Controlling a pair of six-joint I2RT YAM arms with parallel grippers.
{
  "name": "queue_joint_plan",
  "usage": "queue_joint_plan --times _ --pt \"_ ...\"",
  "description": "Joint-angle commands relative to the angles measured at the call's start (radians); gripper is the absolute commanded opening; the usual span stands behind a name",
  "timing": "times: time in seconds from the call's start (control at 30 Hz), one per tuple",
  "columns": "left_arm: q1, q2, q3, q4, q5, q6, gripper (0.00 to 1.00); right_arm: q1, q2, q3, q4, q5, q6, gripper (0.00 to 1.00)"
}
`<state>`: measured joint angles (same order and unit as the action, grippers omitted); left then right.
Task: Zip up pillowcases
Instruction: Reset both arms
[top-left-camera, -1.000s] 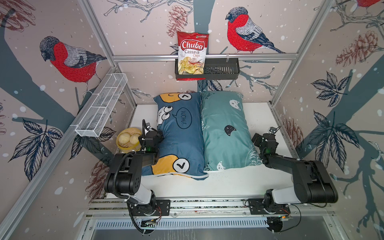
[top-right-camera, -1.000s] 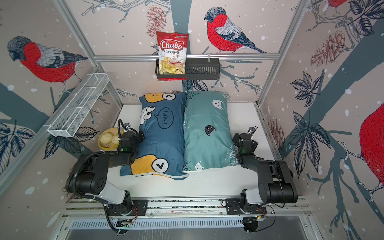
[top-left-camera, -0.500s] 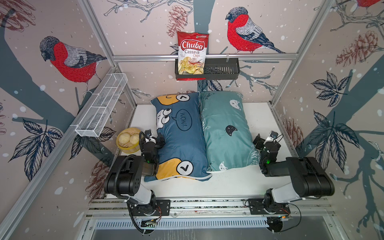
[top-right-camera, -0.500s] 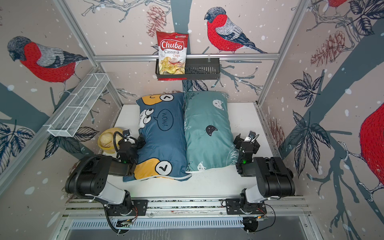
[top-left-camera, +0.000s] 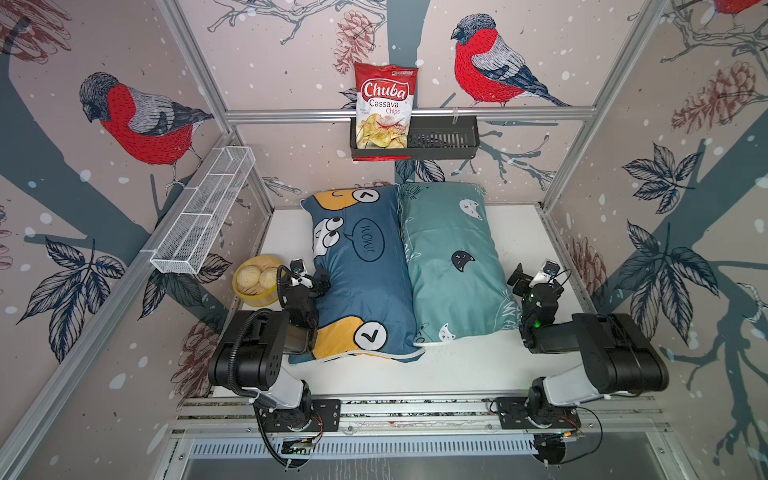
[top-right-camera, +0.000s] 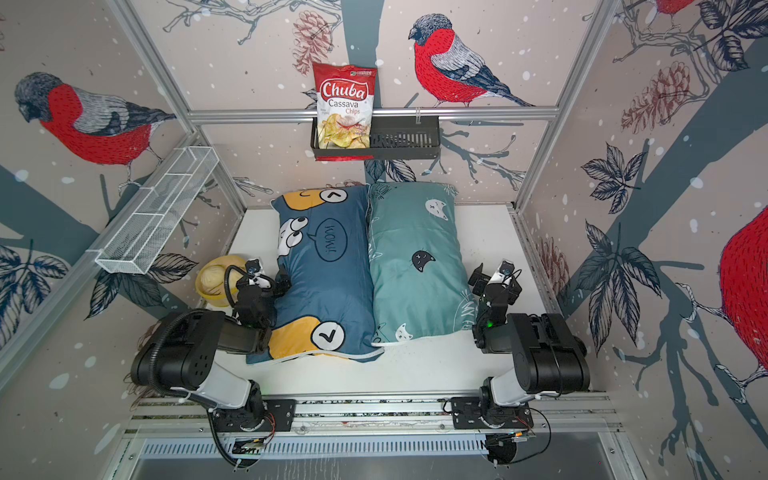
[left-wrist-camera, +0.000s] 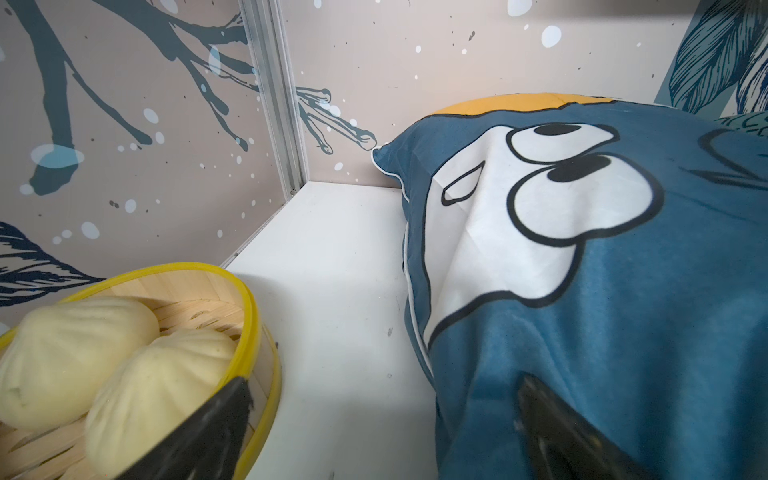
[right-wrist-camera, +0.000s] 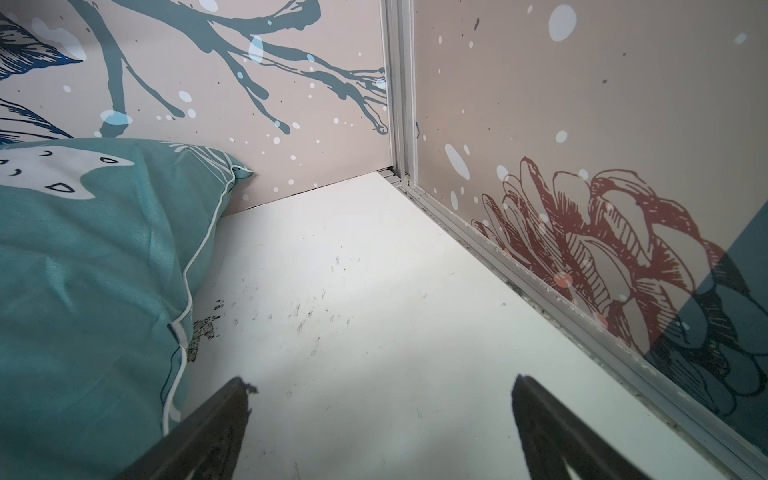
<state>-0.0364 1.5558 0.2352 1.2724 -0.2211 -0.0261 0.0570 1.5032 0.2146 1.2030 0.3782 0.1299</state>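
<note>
Two stuffed pillowcases lie side by side on the white table. The dark blue pillowcase (top-left-camera: 361, 274) (top-right-camera: 328, 270) (left-wrist-camera: 582, 291) has yellow cartoon faces. The teal pillowcase (top-left-camera: 449, 262) (top-right-camera: 415, 257) (right-wrist-camera: 83, 270) has cat heads. My left gripper (top-left-camera: 309, 277) (top-right-camera: 270, 276) (left-wrist-camera: 382, 382) is open at the blue one's left edge, one finger over the fabric. My right gripper (top-left-camera: 536, 279) (top-right-camera: 494, 279) (right-wrist-camera: 382, 380) is open over bare table just right of the teal one. No zip pull shows.
A yellow-rimmed bamboo steamer (top-left-camera: 255, 282) (left-wrist-camera: 249, 316) with buns sits close to the left gripper's outer finger. A white wire basket (top-left-camera: 203, 216) hangs on the left wall. On the back rail, a black basket (top-left-camera: 440, 139) holds a chips bag (top-left-camera: 384, 108). Walls enclose the table (top-left-camera: 457, 365).
Both grippers have risen slightly and tilted while they stay open beside the pillows. The blue pillow's near end has shifted slightly.
</note>
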Motion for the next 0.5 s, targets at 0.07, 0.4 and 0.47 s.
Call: queue_joint_plan --times 0.07,0.4,0.47 --pt "-0.003 0.002 -0.004 0.042 0.024 0.015 1.00 0.001 -0.001 0.000 0.038 -0.004 -0.012 1.00" --pt "-0.003 0.002 -0.004 0.041 0.026 0.015 1.00 -0.005 0.003 0.009 0.026 -0.015 -0.006 1.00" --pt "-0.003 0.002 -0.004 0.041 0.026 0.014 1.00 -0.005 0.000 0.005 0.029 -0.013 -0.008 1.00"
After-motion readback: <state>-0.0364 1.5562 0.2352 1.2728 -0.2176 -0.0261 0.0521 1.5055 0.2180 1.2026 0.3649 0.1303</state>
